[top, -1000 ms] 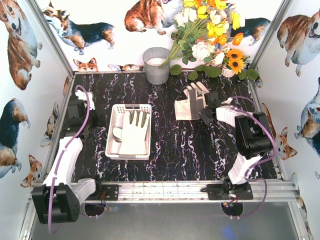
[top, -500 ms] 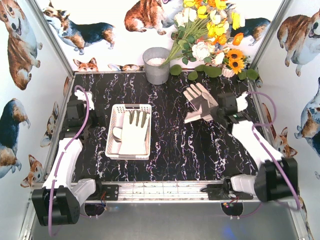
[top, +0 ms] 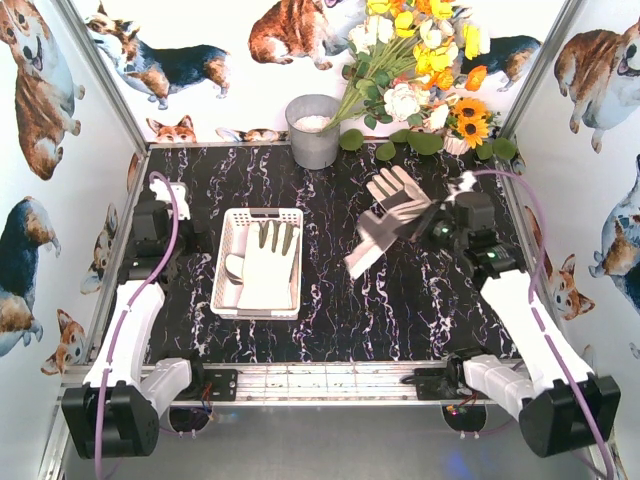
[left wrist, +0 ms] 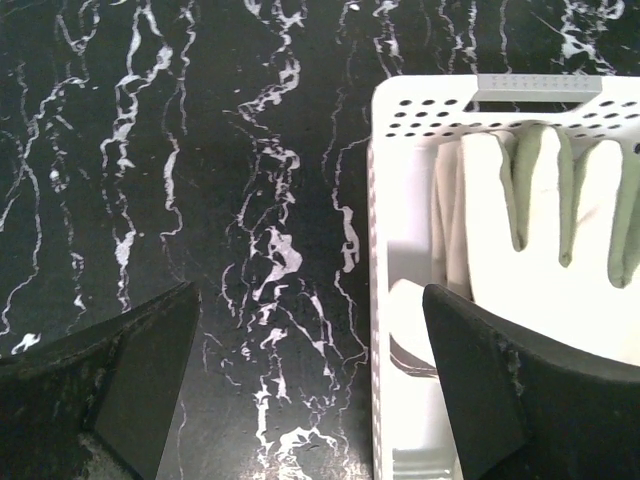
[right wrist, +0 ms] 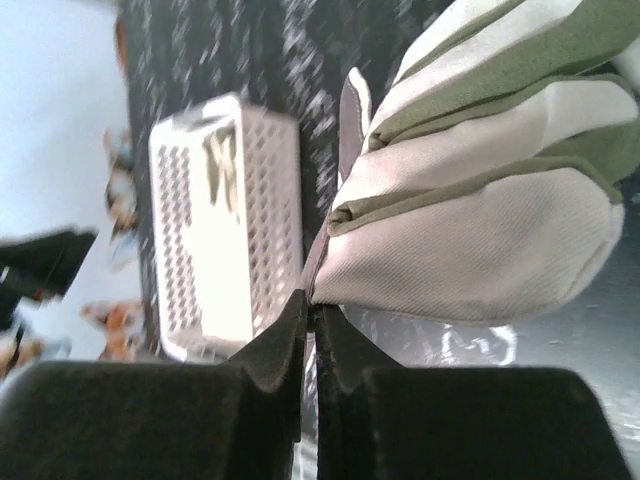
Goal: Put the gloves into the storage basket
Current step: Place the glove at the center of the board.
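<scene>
At the left edge of the black, white-veined marble-pattern worktop (top: 340, 300), the left tool (left wrist: 312, 295) hangs with its jaws spread wide and nothing between them. One dark finger is over bare worktop and the other just short of the left side of the white plastic rectangular basket with perforated sides (top: 222, 270). Inside that basket lie flat cream-white fabric gloves with grey finger patches (top: 268, 265), fingers pointing toward the back wall. A grey metal bucket (top: 314, 130) stands behind the basket at the back edge, to its right. Further right, well apart from the basket, another cream-white glove with grey-green patches (top: 385, 215) hangs tilted, fingers up toward the back and cuff down toward the basket side. The right tool (right wrist: 310, 305) is clamped tight on a thin edge of this glove, with the glove's bulk lying on the tool's left.
</scene>
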